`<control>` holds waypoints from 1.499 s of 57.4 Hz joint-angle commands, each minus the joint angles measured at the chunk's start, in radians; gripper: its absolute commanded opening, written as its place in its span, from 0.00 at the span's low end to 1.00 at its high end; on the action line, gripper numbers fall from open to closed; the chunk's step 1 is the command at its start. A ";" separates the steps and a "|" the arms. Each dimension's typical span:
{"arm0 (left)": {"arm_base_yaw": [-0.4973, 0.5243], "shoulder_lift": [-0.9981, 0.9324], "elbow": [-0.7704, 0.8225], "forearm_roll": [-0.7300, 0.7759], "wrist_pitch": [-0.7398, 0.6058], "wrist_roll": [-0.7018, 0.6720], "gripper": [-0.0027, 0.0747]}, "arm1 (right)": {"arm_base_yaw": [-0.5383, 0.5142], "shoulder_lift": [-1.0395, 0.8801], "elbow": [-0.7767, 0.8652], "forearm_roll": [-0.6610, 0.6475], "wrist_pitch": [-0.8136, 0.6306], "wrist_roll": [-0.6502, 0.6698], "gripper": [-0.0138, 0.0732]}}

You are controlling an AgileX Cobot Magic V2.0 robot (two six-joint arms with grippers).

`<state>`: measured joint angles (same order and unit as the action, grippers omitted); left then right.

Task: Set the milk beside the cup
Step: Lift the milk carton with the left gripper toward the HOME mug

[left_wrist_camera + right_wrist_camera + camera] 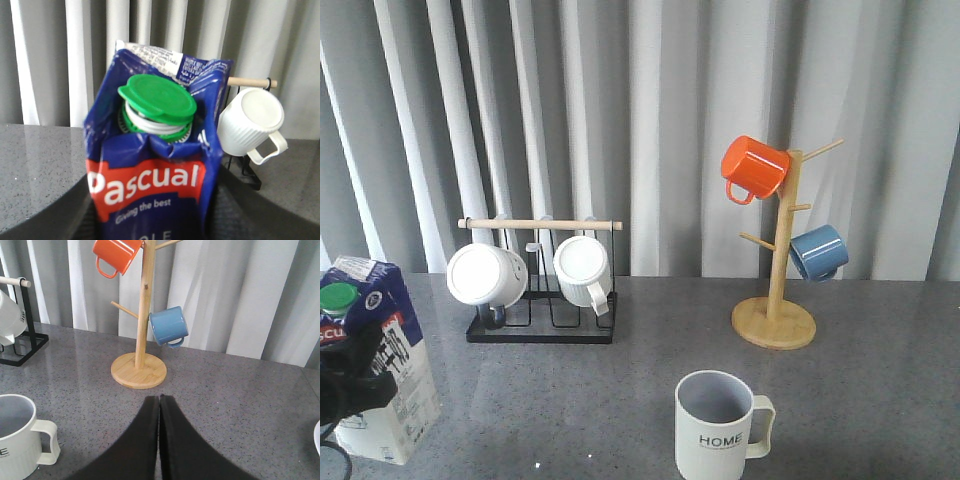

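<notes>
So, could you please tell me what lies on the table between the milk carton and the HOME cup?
Nothing: in the front view, only bare grey tabletop separates the milk carton from the HOME cup. The black mug rack stands further back.

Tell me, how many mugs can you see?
5. Two white mugs hang on the black rack, an orange mug and a blue mug hang on the wooden tree, and the HOME cup stands on the table. None seem hidden.

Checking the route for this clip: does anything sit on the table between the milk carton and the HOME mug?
Nothing visible does. The milk is held in my left gripper, the cup front centre, with bare tabletop between. The black mug rack sits farther back.
</notes>
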<state>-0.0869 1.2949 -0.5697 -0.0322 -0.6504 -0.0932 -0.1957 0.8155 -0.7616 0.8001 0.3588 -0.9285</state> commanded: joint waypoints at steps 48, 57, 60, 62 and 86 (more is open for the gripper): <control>-0.377 0.049 -0.282 -0.261 0.133 0.170 0.12 | -0.007 -0.010 -0.036 0.012 -0.050 -0.010 0.15; -0.464 0.129 -0.313 -0.431 0.075 0.316 0.12 | -0.007 -0.010 -0.036 0.012 -0.050 -0.010 0.15; -0.494 0.151 -0.325 -0.486 0.050 0.366 0.12 | -0.007 -0.010 -0.036 0.012 -0.050 -0.010 0.15; -0.516 0.168 -0.333 -0.522 0.036 0.406 0.12 | -0.007 -0.010 -0.036 0.012 -0.050 -0.010 0.15; -0.709 0.337 -0.481 -0.978 -0.150 0.744 0.12 | -0.007 -0.010 -0.036 0.012 -0.050 -0.010 0.15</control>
<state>-0.7616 1.6394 -0.9931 -0.9906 -0.7102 0.6105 -0.1957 0.8155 -0.7616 0.8001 0.3588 -0.9285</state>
